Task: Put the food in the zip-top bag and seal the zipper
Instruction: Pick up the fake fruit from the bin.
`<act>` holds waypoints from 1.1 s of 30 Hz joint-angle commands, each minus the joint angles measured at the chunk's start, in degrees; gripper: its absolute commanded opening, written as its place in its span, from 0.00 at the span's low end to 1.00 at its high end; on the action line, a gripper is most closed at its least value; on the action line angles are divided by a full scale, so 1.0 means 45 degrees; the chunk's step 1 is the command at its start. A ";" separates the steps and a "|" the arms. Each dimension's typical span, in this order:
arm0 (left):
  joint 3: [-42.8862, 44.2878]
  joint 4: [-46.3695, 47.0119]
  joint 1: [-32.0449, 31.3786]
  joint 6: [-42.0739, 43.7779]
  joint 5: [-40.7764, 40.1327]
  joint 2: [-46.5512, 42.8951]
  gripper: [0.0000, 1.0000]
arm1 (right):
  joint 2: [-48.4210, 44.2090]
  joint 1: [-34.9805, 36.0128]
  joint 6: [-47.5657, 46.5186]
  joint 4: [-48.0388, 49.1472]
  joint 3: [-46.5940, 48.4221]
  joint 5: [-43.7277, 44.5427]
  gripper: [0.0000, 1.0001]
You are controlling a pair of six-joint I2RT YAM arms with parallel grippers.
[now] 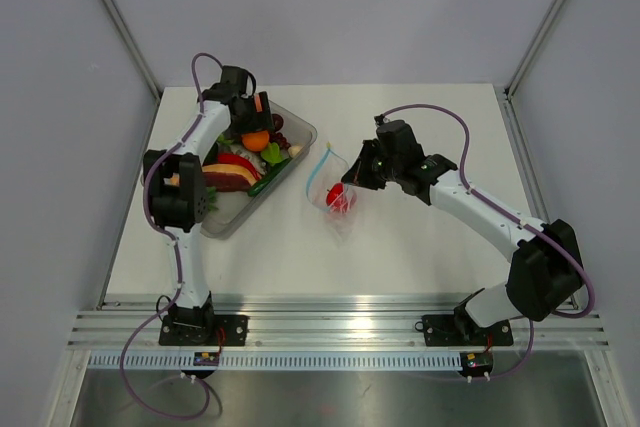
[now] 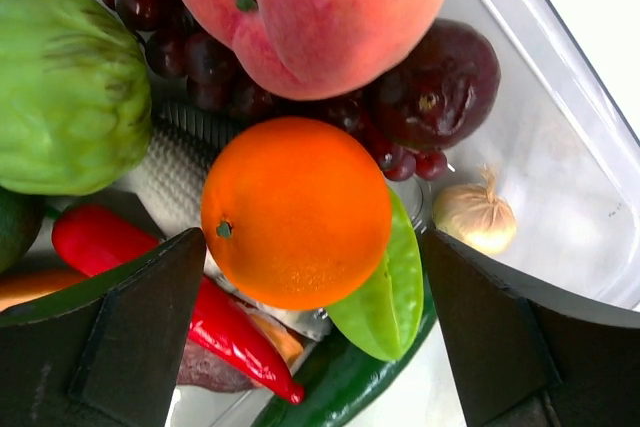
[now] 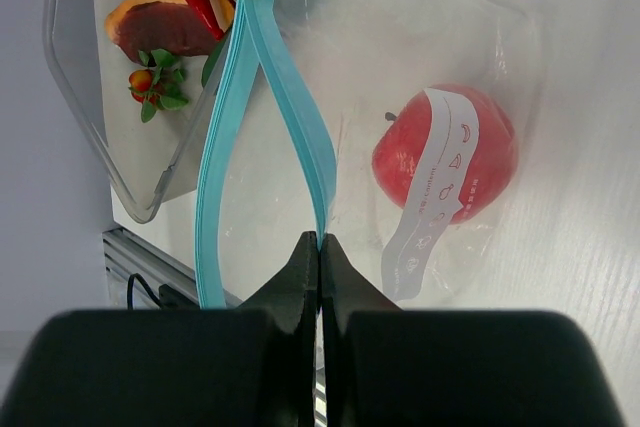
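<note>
Left wrist view: we've got our left gripper (image 2: 310, 322) hanging with jaws spread over the orange (image 2: 295, 212) in the clear tub (image 2: 570, 197). Our right gripper (image 3: 319, 247) pinches the light-blue zipper (image 3: 300, 137) of the zip-top bag (image 3: 400, 37). The bag's mouth gapes, a red apple (image 3: 445, 152) sits inside, and it's lying on the table (image 3: 590, 297) beside the tub.

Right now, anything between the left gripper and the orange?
Nothing visible. The left gripper is open over the orange, a finger on either side; the peach crowds it on one side.
</note>
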 commanded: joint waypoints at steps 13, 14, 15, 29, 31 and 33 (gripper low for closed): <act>-0.0327 0.1191 0.0119 0.0389 -0.0239 0.0364 0.78 | -0.0431 -0.0041 -0.0134 0.0174 0.0343 0.0122 0.00; -0.0366 0.1133 0.0119 0.0409 -0.0454 0.0364 0.77 | -0.0450 -0.0041 -0.0115 0.0194 0.0324 0.0122 0.00; -0.0386 0.1113 0.0119 0.0486 -0.0475 0.0325 0.76 | -0.0470 -0.0041 -0.0114 0.0194 0.0323 0.0103 0.00; -0.2553 0.0449 0.0100 0.0721 -0.1180 -0.3558 0.52 | -0.0860 -0.0041 0.0139 0.0427 -0.0028 -0.0072 0.00; -0.2846 0.0274 0.0041 0.0838 -0.0828 -0.4223 0.51 | -0.0841 -0.0041 0.0217 0.0584 -0.0048 -0.0151 0.00; -0.3042 -0.0039 -0.0095 0.0995 -0.0516 -0.5121 0.50 | -0.0627 -0.0041 0.0237 0.0643 0.0069 -0.0248 0.00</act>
